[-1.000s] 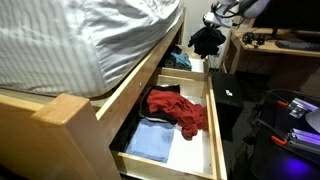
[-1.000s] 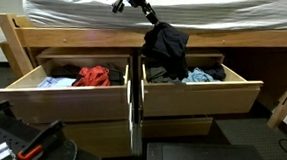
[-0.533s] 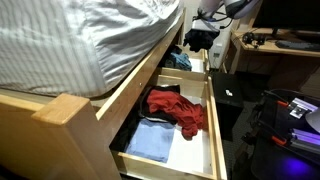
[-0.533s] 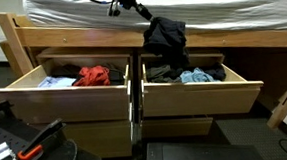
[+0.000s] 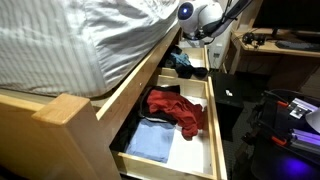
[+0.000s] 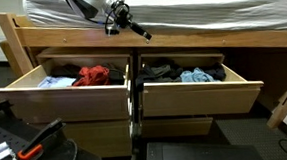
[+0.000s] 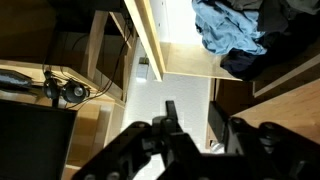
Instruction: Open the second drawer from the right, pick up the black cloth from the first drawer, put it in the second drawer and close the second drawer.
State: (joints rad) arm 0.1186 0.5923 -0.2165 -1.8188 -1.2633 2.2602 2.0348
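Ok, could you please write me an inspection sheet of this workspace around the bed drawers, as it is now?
Surface: pale wooden bed frame under a grey striped mattress sheet.
Job's things: the soft black cloth lies in the smaller pale-wood second drawer, which is open; the long white-bottomed first drawer is open too.
Clutter: red cloth and light blue cloth in the first drawer; a blue cloth beside the black one.
Hand: the robot's hand is above the drawers, open and empty.
Cables: black cables on a desk.
Surroundings: wooden desk; dark equipment beside the bed.
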